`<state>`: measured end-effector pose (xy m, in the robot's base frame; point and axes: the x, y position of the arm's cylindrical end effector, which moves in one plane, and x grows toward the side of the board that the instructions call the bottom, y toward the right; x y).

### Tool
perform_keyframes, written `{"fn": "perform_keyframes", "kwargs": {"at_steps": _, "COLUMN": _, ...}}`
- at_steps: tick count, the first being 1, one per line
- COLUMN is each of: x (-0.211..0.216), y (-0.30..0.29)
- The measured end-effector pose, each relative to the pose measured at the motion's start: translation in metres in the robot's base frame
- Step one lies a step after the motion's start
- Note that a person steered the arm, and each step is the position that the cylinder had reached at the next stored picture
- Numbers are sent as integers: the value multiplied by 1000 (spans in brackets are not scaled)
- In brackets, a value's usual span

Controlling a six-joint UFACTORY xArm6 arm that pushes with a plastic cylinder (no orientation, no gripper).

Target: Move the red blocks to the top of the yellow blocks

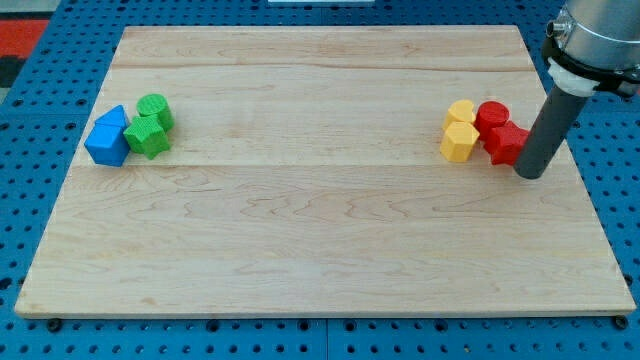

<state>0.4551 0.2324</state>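
Note:
Two yellow blocks sit at the view's right: a rounded one (461, 111) above a hexagonal one (459, 140), touching. Just to their right lie two red blocks: a round one (491, 115) and a star-like one (505, 143), touching each other and the yellow blocks. My tip (531, 175) is at the lower right edge of the star-like red block, against or almost against it. The dark rod rises from there to the view's upper right.
At the view's left two blue blocks sit beside two green blocks, a round one (155, 108) and a star-like one (149, 136). The wooden board (320, 230) lies on a blue pegboard.

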Motion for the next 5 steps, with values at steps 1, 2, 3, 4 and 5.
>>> {"fn": "perform_keyframes", "kwargs": {"at_steps": 1, "x": -22, "y": 6}}
{"fn": "perform_keyframes", "kwargs": {"at_steps": 2, "x": -46, "y": 6}}
{"fn": "perform_keyframes", "kwargs": {"at_steps": 3, "x": -84, "y": -9}}
{"fn": "perform_keyframes", "kwargs": {"at_steps": 4, "x": -107, "y": -45}}
{"fn": "perform_keyframes", "kwargs": {"at_steps": 5, "x": -107, "y": -69}}
